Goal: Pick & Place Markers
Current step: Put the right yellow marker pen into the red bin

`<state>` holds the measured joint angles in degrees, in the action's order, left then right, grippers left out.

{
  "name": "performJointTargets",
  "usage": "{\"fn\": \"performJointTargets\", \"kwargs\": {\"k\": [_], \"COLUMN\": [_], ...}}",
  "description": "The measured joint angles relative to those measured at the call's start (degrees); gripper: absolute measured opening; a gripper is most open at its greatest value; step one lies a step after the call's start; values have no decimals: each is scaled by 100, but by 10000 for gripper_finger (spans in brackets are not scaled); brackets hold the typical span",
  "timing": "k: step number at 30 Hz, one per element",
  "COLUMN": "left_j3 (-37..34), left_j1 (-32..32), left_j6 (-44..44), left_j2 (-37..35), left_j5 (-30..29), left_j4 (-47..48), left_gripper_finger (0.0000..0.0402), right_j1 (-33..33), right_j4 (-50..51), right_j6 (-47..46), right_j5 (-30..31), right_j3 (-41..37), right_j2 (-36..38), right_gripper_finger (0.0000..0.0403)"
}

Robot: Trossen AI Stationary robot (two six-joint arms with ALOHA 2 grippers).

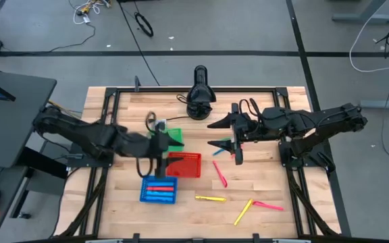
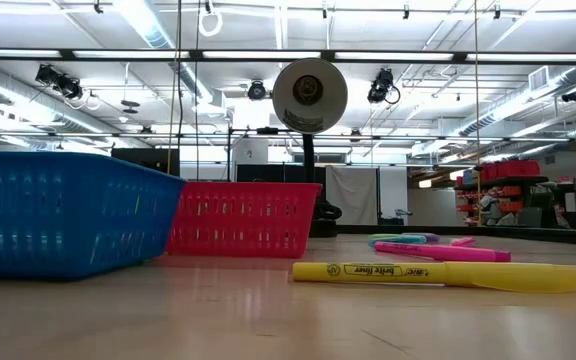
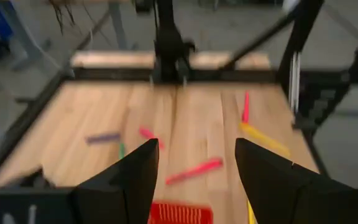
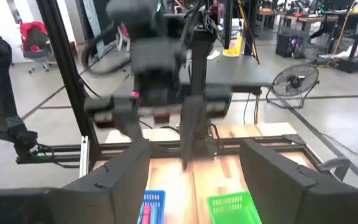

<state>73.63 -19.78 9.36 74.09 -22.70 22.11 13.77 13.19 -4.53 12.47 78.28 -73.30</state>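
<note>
Several markers lie flat on the wooden table: a pink one [image 1: 219,173], a yellow one [image 1: 210,198], another yellow [image 1: 243,211], another pink [image 1: 267,205] and a teal one [image 1: 218,152]. In the low view a yellow marker [image 2: 438,273] and a pink marker [image 2: 443,251] lie in front. The blue basket [image 1: 159,189] holds blue and red markers. My left gripper [image 1: 169,143] hangs open over the green basket [image 1: 173,135] and the red basket [image 1: 183,164], with nothing between its fingers [image 3: 197,152]. My right gripper [image 1: 213,134] is open in the air right of the baskets [image 4: 193,149].
A black camera stand [image 1: 199,94] sits at the table's far edge. The blue basket [image 2: 63,215] and red basket [image 2: 243,218] stand on the left of the low view. Dark frame rails [image 1: 107,128] run along the table's sides. Bare wood lies near the front edge.
</note>
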Motion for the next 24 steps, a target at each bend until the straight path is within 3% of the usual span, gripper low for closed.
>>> {"fn": "performJointTargets", "kwargs": {"k": [9, 13, 24], "left_j3": [2, 0, 0], "left_j1": [446, 629, 811], "left_j6": [-444, -609, -568], "left_j2": [-318, -347, -351], "left_j5": [242, 649, 1040], "left_j4": [-1150, -1775, -2451], "left_gripper_finger": [220, 220, 220], "right_j1": [17, 21, 21], "right_j4": [145, 201, 250], "right_j6": [-128, -243, -250], "right_j5": [-4, -5, -7], "right_j3": [1, 1, 2], "right_j2": [4, 4, 4], "right_gripper_finger": [252, 252, 252]}}
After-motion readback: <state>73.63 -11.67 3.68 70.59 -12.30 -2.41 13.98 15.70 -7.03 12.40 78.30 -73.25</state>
